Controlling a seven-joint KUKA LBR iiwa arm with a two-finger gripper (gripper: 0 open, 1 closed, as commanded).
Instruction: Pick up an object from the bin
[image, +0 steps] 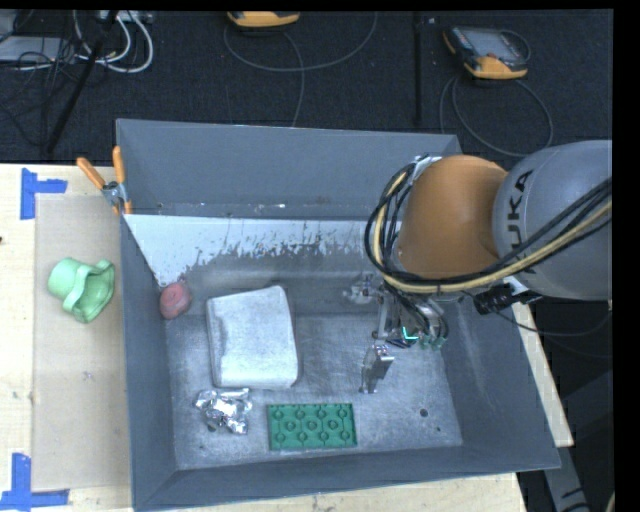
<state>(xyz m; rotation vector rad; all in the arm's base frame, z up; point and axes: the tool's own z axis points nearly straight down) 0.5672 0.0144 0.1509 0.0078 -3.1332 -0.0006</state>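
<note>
Camera view: the fingers (374, 384) hang low over a bare patch of the bin's floor, right of the frame's centre, and whether they are apart or together cannot be told from this angle. Above them the wrist carries an orange cover (450, 215) ringed by looped cables, and the grey arm (560, 225) runs off the right edge.

Nearest the fingers, to the lower left, a flat green studded brick plate (311, 426) lies by the bin's near wall. Further left is a scrap of crumpled silver foil (224, 410), and above it a white folded pad (252, 337). A small dull-pink ball (174, 299) rests in the bin's left corner, apart from the pad.

The grey bin (250, 170) has a scuffed, speckled floor and sloping walls. On the pale counter (80, 400) to its left lies a light green moulded thing (82, 288). Along the top of the frame, dark carpet (330, 70) carries loose black cables and two orange-and-black devices (485, 52).
</note>
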